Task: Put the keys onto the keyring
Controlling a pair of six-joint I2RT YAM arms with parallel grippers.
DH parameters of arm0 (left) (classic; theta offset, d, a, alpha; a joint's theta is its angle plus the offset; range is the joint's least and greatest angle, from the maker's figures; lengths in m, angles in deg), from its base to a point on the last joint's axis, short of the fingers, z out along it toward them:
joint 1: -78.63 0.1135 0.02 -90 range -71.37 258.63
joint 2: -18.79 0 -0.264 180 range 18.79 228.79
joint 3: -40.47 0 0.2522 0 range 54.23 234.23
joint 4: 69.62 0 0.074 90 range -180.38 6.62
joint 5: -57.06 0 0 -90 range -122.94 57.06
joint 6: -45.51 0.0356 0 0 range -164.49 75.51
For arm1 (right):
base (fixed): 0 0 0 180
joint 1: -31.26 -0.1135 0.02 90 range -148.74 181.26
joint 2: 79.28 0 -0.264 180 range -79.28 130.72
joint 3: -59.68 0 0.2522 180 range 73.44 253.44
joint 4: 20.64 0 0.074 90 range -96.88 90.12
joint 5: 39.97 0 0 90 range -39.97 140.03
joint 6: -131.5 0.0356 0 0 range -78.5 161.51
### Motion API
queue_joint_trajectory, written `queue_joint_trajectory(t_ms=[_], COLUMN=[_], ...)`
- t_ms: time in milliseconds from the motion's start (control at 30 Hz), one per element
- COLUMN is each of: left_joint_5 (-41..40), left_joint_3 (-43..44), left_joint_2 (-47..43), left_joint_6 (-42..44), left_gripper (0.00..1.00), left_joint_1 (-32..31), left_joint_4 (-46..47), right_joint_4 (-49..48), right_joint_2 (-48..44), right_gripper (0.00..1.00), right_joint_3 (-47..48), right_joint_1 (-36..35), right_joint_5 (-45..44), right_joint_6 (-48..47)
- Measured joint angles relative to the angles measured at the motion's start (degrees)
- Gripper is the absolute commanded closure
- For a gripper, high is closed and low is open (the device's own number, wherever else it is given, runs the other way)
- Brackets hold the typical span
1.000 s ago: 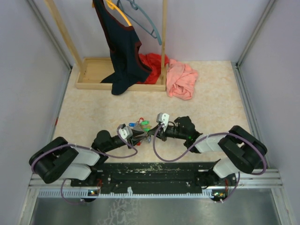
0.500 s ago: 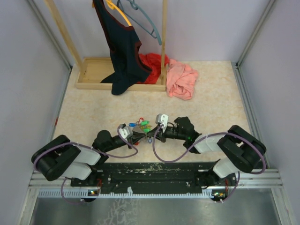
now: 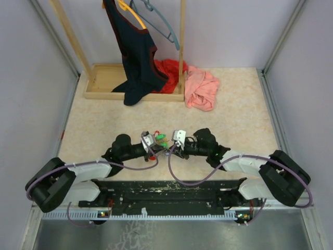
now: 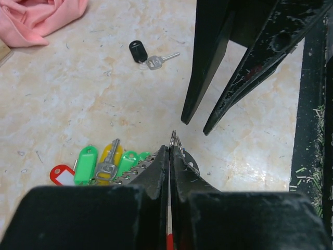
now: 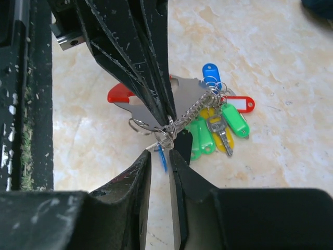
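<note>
My left gripper is shut on the keyring, a grey metal plate with a red end and small split rings at the fingertips. A chain from it carries keys with blue, red, green and yellow tags lying on the table. My right gripper faces it, jaws a narrow gap apart just under the rings, with a thin blue sliver hanging between them. In the left wrist view the keyring's ring pokes past my fingertips, and a dark-headed key lies apart farther off. From above, both grippers meet beside the keys.
A wooden rack stands at the back with a dark top on a hanger. Red cloth and pink cloth lie beside it. Grey walls close in both sides; the black mounting rail runs along the near edge.
The left gripper has moved in toward the right gripper and shut on the keyring. The right gripper's jaws have parted slightly.
</note>
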Motion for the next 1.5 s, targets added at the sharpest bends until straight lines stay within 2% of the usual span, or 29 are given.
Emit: queue_joint_trajectory(t_ms=[233, 500, 733, 1000, 1133, 1200, 1333, 1500], left_joint_5=[-2.7, -4.3, -4.4, -4.2, -4.0, -3.9, -3.9, -5.3], left_joint_3=[6.3, 8.2, 8.2, 8.2, 8.2, 8.2, 8.2, 7.8], left_joint_2=[-0.2, 0.3, 0.3, 0.3, 0.3, 0.3, 0.3, 0.0], left_joint_6=[2.9, 5.4, 6.2, 6.8, 6.8, 6.8, 7.1, 6.4], left_gripper=[0.99, 0.99, 0.99, 0.99, 0.99, 0.99, 0.99, 0.87], left_joint_1=[-2.0, -4.6, -5.1, -5.2, -5.2, -5.2, -5.2, -5.2], left_joint_4=[-14.6, -21.7, -22.9, -22.9, -22.9, -22.9, -22.9, -21.6], right_joint_4=[10.8, 10.8, 8.7, 6.0, 6.2, 6.5, 6.4, 4.5], right_joint_2=[-1.3, 0.5, 5.1, 7.8, 9.2, 9.4, 9.4, 9.4], right_gripper=[0.74, 0.75, 0.77, 0.84, 0.91, 0.99, 1.0, 1.0], right_joint_3=[3.8, 3.9, 5.2, 5.5, 5.9, 6.1, 6.1, 5.9], right_joint_1=[0.0, 0.2, 0.4, 0.5, 0.5, 0.5, 0.7, 1.6], right_joint_5=[-2.4, 0.1, 5.3, 7.6, 7.7, 7.6, 7.6, 8.1], right_joint_6=[-6.4, -9.2, -9.5, -9.4, -9.8, -9.9, -9.8, -7.8])
